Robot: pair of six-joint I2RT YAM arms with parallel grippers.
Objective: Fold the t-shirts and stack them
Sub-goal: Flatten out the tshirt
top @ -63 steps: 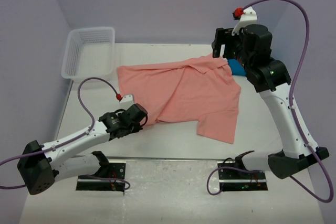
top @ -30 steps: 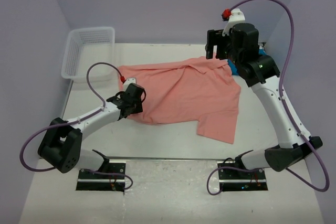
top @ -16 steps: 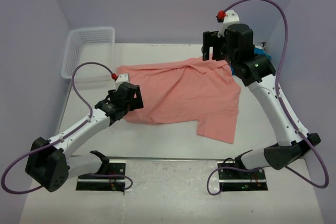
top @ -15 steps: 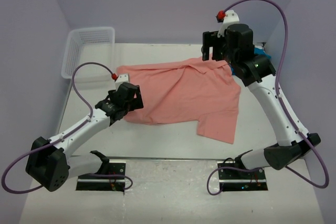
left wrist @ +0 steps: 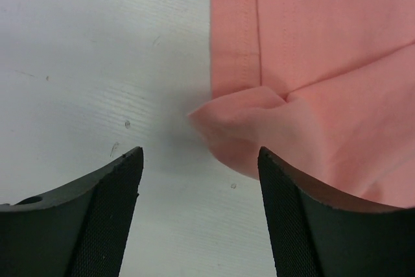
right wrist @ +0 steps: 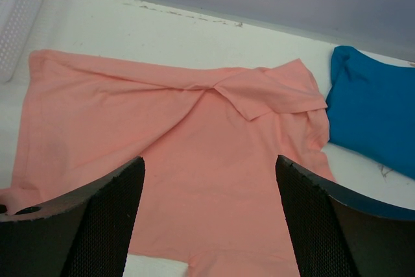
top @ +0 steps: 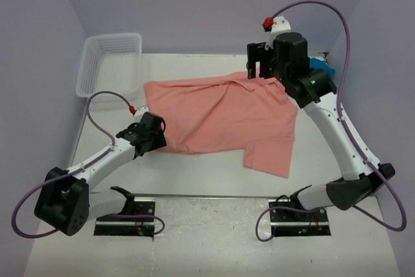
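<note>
The salmon-pink t-shirt (top: 220, 118) lies spread across the middle of the table, its top edge folded over near the collar. The teal-blue t-shirt (top: 320, 66) sits bunched at the back right, mostly hidden behind the right arm. My left gripper (top: 157, 137) is low at the pink shirt's near-left corner. In the left wrist view the left gripper (left wrist: 200, 154) is open and that rumpled corner (left wrist: 243, 128) lies just ahead of the jaws, untouched. My right gripper (top: 257, 68) hangs open above the shirt's far edge. In the right wrist view the right gripper (right wrist: 209, 160) holds nothing, over the pink shirt (right wrist: 194, 147) with the teal shirt (right wrist: 373, 111) beside it.
A white mesh basket (top: 107, 63) stands at the back left corner, also visible as the basket (right wrist: 16, 11) in the right wrist view. Purple walls close in the table on three sides. Bare table (top: 214, 173) lies in front of the pink shirt.
The left gripper has opened and moved left, leaving the pink shirt's near-left corner on the table. The right gripper has drifted left along the shirt's far edge, staying open.
</note>
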